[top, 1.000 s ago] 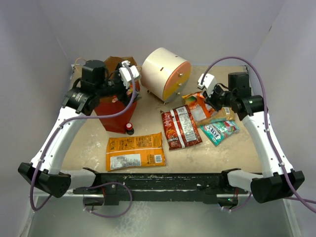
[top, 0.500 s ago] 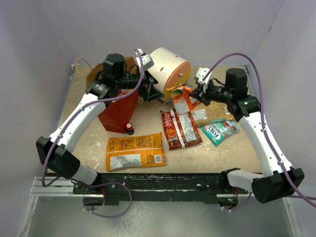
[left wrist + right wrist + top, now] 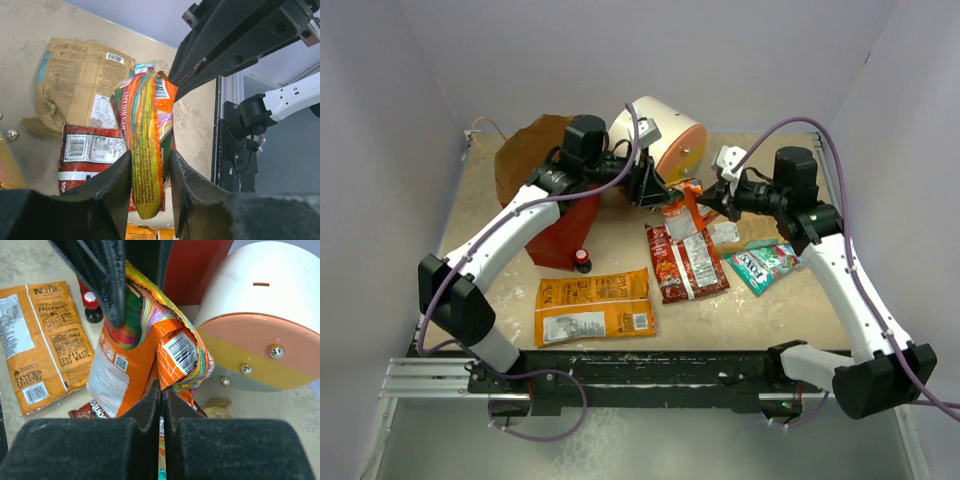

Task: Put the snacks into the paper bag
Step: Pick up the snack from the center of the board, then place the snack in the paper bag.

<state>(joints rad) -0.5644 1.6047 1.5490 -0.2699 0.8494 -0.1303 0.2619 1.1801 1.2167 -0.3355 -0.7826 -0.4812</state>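
Observation:
A small orange, many-coloured snack packet [image 3: 682, 205] hangs in the air in front of the cream drum. My right gripper [image 3: 712, 196] is shut on its right edge. My left gripper [image 3: 660, 190] has come in from the left, and its fingers [image 3: 117, 180] press both sides of the same packet [image 3: 147, 115]. The paper bag [image 3: 560, 225], red outside and brown inside, stands at the back left. On the table lie a large orange packet [image 3: 595, 307], a dark red packet [image 3: 685, 262], a teal one [image 3: 765, 263] and a tan-brown one [image 3: 75, 80].
A cream cylindrical drawer unit [image 3: 670, 140] lies on its side just behind both grippers. A tiny dark bottle with a red cap [image 3: 582, 260] stands at the bag's front corner. The arms' base rail [image 3: 640, 365] runs along the near edge.
My left arm swung right, away from the bag's mouth, and closed its jaws round the packet. My right gripper lifted that packet off the table and carried it left.

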